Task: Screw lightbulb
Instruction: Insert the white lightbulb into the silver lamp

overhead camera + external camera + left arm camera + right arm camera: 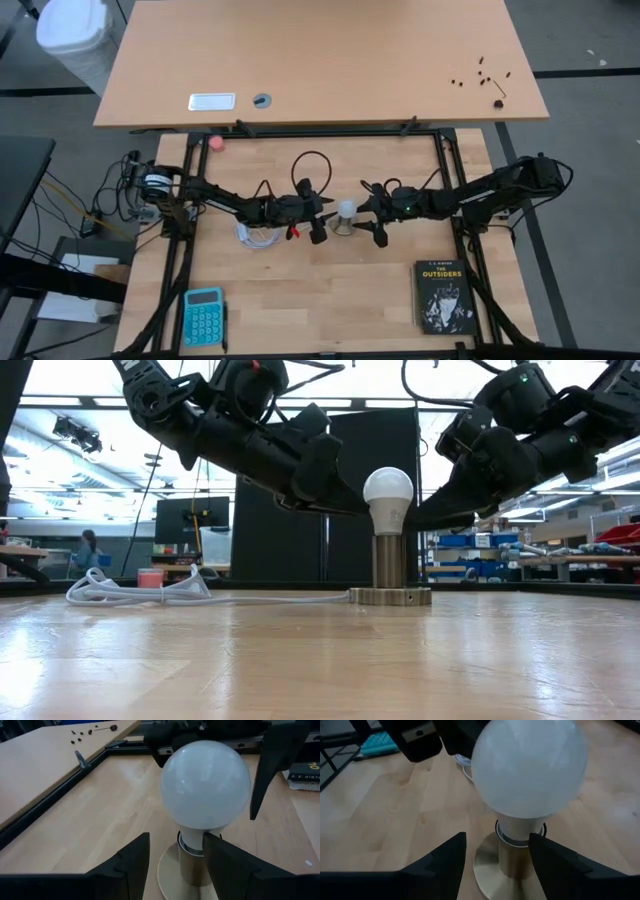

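Where both arms meet, lightbulb upright between left tool and right tool.

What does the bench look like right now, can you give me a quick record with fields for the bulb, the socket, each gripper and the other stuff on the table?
lightbulb: upright in the socket, globe up
socket: round metal base on the table, white cord trailing away
left gripper: open, fingers either side of the bulb's neck, not touching
right gripper: open, facing the bulb from the opposite side, not touching
other items: blue calculator, black book, small pink ball
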Controlling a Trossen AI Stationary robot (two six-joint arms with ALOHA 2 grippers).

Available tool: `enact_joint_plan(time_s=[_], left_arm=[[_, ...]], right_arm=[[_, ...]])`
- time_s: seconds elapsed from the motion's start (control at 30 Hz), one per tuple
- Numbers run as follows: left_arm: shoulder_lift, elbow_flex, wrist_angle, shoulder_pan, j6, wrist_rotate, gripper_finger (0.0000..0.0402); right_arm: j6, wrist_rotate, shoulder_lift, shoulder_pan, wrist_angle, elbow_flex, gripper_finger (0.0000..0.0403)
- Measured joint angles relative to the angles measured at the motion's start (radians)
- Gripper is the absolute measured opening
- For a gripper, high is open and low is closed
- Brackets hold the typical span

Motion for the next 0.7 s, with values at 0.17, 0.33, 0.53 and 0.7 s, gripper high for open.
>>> enact_joint_plan(time_s=[0.17,0.33,0.53,0.7], left_arm=[[0.0,0.0,0.0,0.003,0.0,0.0,0.0187],[0.0,0.0,0.0,0.007,-0.005,0.0,0.0187],[0.0,0.0,0.006,0.015,-0.005,0.012,0.0187],[0.0,0.0,0.009,0.02,-0.005,0.015,0.0187]], right_arm=[[0.002,0.002,-0.001,0.011,0.0,0.0,0.0227],[0.006,0.002,-0.001,0.031,0.012,0.0,0.0227],[0.022,0.002,-0.001,0.049,0.049,0.0,0.0227],[0.029,0.002,-0.001,0.051,0.049,0.0,0.0227]])
